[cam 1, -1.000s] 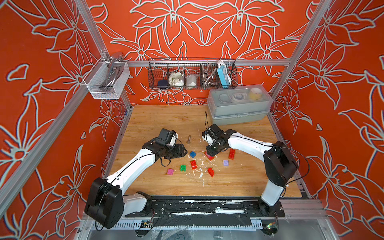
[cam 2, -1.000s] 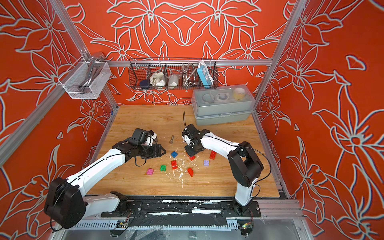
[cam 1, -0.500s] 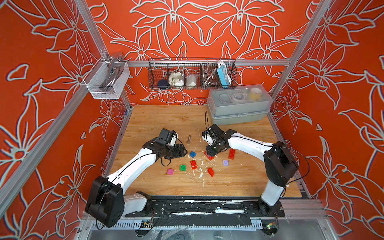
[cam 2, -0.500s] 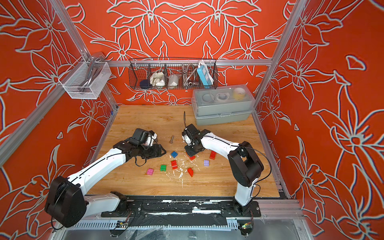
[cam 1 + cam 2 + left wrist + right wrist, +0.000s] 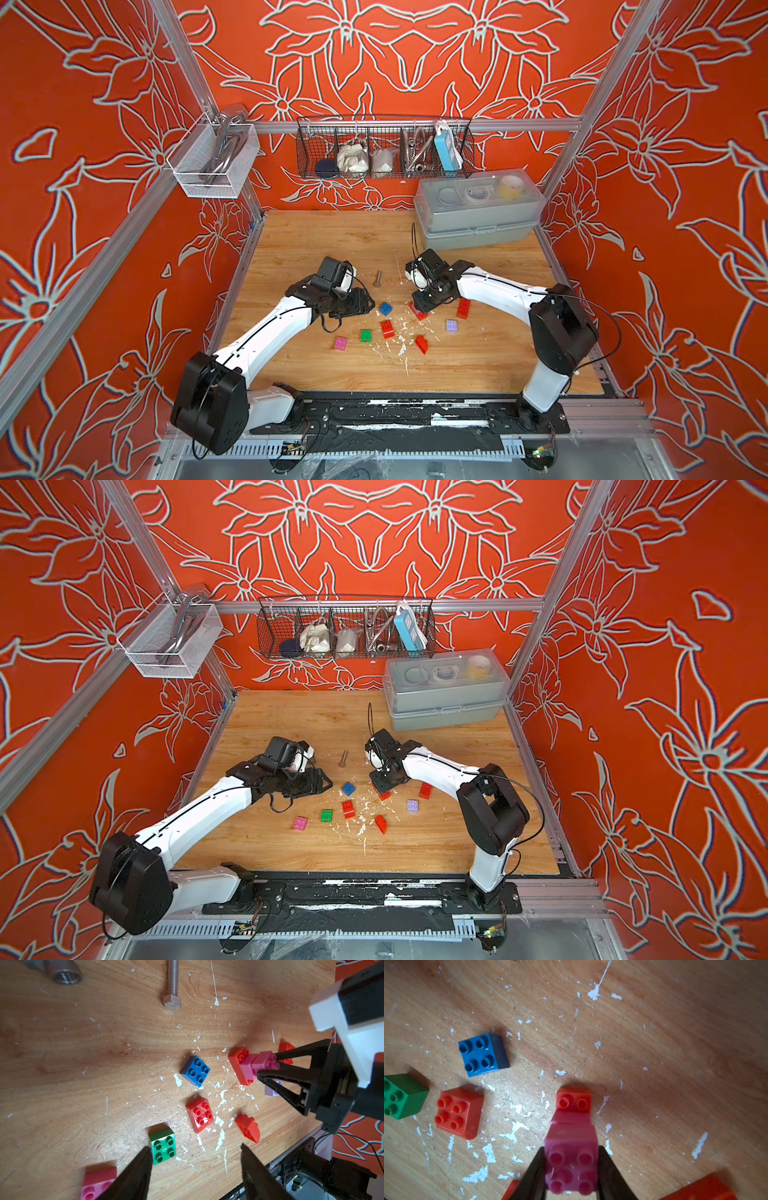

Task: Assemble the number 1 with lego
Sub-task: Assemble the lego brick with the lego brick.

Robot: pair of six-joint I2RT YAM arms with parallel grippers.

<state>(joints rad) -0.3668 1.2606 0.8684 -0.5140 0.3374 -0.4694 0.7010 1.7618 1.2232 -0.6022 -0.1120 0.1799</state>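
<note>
My right gripper (image 5: 571, 1157) is shut on a pink lego brick (image 5: 571, 1167). That brick sits on a second pink brick (image 5: 571, 1120), which sits on a red brick (image 5: 573, 1101) on the table. In the left wrist view this stack (image 5: 249, 1064) stands upright on the wood. My left gripper (image 5: 194, 1147) hangs open above the table with nothing between its fingers, and a green brick (image 5: 163, 1146) lies by one fingertip. Loose on the wood lie a blue brick (image 5: 385, 308), a red brick (image 5: 387, 328), a red sloped brick (image 5: 422, 344), a pink brick (image 5: 340, 343), a lilac brick (image 5: 451, 326) and a longer red brick (image 5: 464, 308).
A grey bolt (image 5: 377, 278) lies between the two arms, and a metal nut (image 5: 64, 975) lies near it. A grey lidded box (image 5: 478, 212) stands at the back right. A wire basket (image 5: 384, 147) hangs on the back wall. White flecks dot the wooden table (image 5: 332, 241).
</note>
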